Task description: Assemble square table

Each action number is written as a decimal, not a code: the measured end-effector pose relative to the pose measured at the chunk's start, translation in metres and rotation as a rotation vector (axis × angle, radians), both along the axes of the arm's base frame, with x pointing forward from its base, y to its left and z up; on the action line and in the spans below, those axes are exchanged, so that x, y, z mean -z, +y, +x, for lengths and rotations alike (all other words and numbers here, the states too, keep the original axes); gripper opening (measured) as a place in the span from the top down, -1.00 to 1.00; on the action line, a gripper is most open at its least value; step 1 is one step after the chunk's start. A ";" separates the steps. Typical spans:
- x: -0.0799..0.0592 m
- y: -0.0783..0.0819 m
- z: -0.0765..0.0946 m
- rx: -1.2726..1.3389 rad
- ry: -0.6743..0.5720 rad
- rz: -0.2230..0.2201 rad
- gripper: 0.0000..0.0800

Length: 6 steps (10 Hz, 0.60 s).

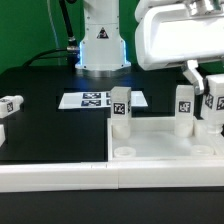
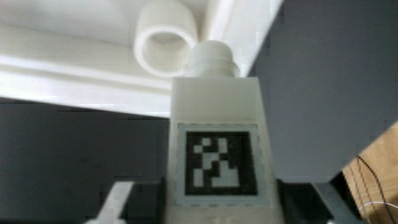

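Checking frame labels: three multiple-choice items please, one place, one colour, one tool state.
1. Where does the marker board lie?
A) in the tool
B) between the robot base and the square table top
C) on the square table top

2. The bench is:
A) black
B) white
C) green

3. The tool is:
A) open, empty
B) shut on the marker board
C) shut on a leg

Answers:
1 B: it lies flat on the bench between the two.
2 A: the surface is dark around the white parts.
3 C: the wrist view shows the tagged leg clamped in it.
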<state>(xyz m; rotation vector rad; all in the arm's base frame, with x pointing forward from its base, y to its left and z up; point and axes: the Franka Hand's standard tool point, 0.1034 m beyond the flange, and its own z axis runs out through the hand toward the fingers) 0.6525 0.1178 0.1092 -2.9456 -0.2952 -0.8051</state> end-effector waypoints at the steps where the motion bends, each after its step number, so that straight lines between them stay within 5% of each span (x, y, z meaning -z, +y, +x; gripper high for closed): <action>1: 0.003 -0.009 0.001 0.000 0.002 -0.012 0.27; 6: 0.012 -0.016 0.006 0.012 0.009 -0.013 0.27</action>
